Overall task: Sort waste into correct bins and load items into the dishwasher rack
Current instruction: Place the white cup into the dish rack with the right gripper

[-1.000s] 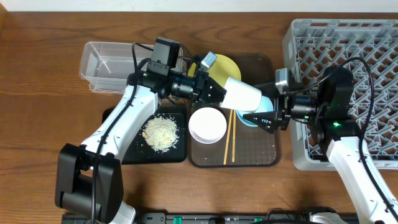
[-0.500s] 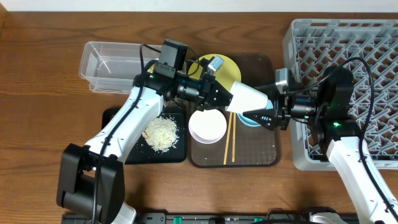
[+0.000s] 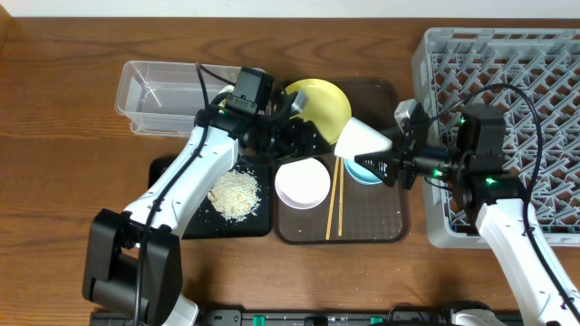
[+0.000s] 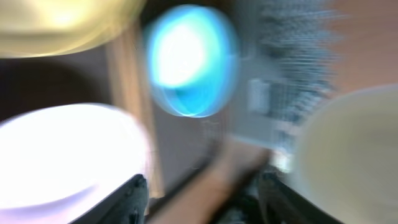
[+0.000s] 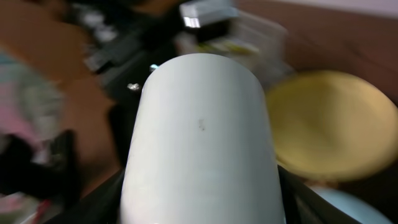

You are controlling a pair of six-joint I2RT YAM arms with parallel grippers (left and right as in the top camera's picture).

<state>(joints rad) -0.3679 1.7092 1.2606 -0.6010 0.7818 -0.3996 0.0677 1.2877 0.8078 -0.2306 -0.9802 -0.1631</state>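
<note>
My right gripper (image 3: 372,150) is shut on the small white cup (image 3: 361,138), which lies sideways above the brown tray, mouth toward the left arm. The right wrist view is filled by the cup (image 5: 202,137), with the jaws of the gripper (image 5: 202,202) pressed on both its sides. My left gripper (image 3: 313,141) stands open and empty just left of the cup. Its blurred wrist view shows the cup (image 4: 348,149) off to the right of its fingers (image 4: 134,194). The yellow plate (image 3: 322,101), white bowl (image 3: 303,182), light blue bowl (image 3: 366,173) and chopsticks (image 3: 335,201) lie on the tray.
The grey dishwasher rack (image 3: 507,72) stands at the right, behind the right arm. A clear tub (image 3: 154,95) sits at the back left. The black tray (image 3: 177,177) in front of it holds rice-like scraps (image 3: 234,192). The brown serving tray (image 3: 381,226) lies in the middle.
The left gripper, shut on the cup before, has opened and drawn back left. The right gripper has closed round the cup and now holds it alone.
</note>
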